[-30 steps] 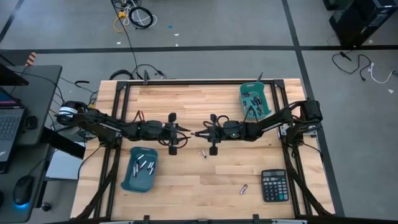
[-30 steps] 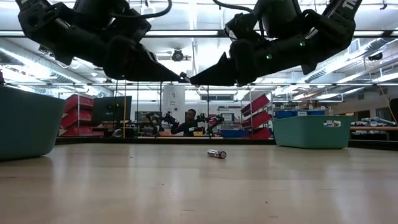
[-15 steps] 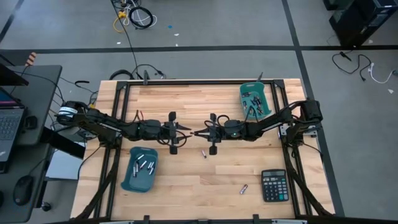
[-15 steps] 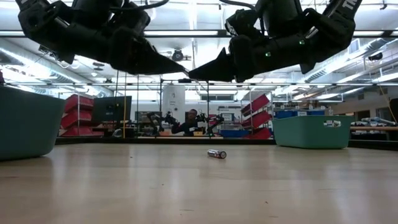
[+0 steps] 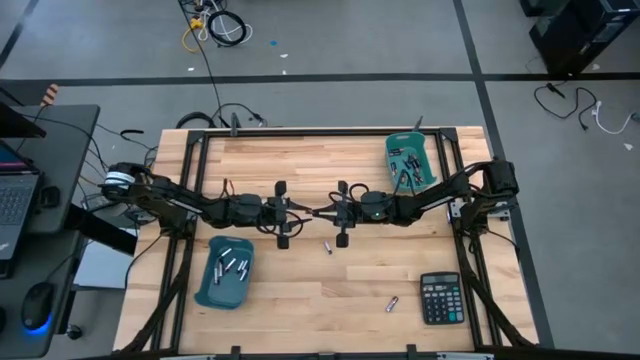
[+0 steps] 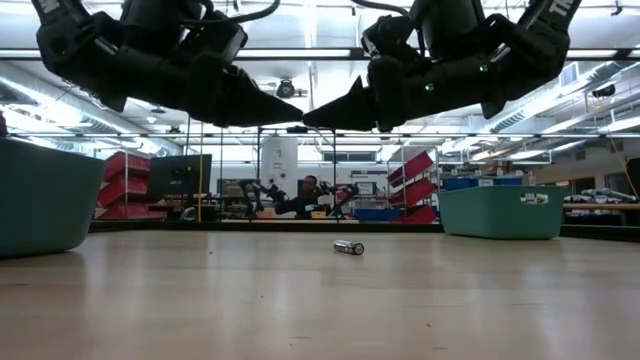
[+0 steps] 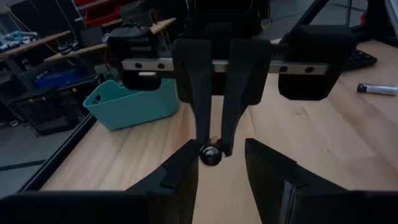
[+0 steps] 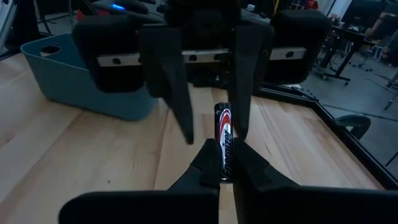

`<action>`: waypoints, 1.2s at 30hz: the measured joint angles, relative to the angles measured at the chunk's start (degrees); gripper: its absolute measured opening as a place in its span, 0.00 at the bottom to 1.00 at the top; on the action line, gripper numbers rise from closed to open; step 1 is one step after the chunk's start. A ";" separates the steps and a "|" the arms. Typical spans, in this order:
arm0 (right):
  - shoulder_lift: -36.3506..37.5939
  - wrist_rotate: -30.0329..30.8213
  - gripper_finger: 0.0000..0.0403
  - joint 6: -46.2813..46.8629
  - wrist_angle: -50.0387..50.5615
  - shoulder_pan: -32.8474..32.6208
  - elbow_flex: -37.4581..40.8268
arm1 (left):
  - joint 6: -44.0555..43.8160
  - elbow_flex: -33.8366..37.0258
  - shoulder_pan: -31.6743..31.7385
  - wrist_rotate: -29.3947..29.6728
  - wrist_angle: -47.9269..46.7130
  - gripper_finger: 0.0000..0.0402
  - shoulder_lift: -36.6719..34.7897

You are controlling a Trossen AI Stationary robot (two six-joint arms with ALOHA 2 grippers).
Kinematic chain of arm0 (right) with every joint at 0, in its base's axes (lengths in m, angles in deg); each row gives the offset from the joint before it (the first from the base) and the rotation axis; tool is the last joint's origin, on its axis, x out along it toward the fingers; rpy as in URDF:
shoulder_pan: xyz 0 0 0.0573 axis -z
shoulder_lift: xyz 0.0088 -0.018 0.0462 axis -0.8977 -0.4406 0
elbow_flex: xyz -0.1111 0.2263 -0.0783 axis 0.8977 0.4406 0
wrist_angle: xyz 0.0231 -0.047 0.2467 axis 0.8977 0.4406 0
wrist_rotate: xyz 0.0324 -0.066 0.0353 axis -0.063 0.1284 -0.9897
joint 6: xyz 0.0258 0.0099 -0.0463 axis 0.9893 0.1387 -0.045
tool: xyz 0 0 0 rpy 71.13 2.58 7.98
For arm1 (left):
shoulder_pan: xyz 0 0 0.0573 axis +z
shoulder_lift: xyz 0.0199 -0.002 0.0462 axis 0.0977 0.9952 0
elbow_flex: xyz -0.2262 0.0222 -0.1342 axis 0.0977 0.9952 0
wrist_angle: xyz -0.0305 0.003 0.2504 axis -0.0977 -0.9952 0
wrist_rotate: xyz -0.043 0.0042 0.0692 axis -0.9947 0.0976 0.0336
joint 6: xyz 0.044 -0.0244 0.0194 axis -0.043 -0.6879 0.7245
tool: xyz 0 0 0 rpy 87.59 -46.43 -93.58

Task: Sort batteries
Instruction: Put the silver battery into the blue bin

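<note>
High over the table's middle, my two grippers meet tip to tip. My right gripper [image 8: 224,154] is shut on a black battery with red and white print [image 8: 222,134]. Its free end [image 7: 210,154] points at my left gripper [image 7: 217,148]. That gripper is open, one finger on each side of the free end. I cannot tell whether either finger touches it. In the high view the left gripper [image 5: 303,212] and the right gripper [image 5: 316,213] almost touch. One loose battery [image 5: 327,247] lies on the wood just nearer than them, and another [image 5: 392,303] lies beside the calculator. My right gripper pinches the battery's near end [image 8: 224,167] between its two fingers. The fingers come in about level from the table's right and lie along the battery. Most of its length sticks out past the fingertips toward the left gripper. It is held roughly level, lifted clear of the table.
A teal bin [image 5: 207,288] holding several batteries stands at the near left. A second teal bin [image 5: 406,169] with batteries stands at the far right. The black calculator [image 5: 441,298] lies at the near right. Bare wood lies under both grippers.
My left gripper has tipped up toward level, and its fingertips have come closer to the right gripper's and around the held battery's free end. The right gripper has kept still with the battery.
</note>
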 joint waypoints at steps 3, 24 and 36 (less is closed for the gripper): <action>0.00 0.02 0.02 0.06 0.07 0.00 0.00 | -0.58 0.04 0.08 -0.98 3.37 0.33 1.76; 1.30 2.29 0.14 0.03 -0.06 0.02 -0.04 | -2.24 0.09 0.12 1.23 5.28 0.04 0.14; 15.56 15.50 0.32 -1.85 10.12 2.35 0.02 | -15.36 -6.79 -10.59 5.07 -36.34 0.04 -28.36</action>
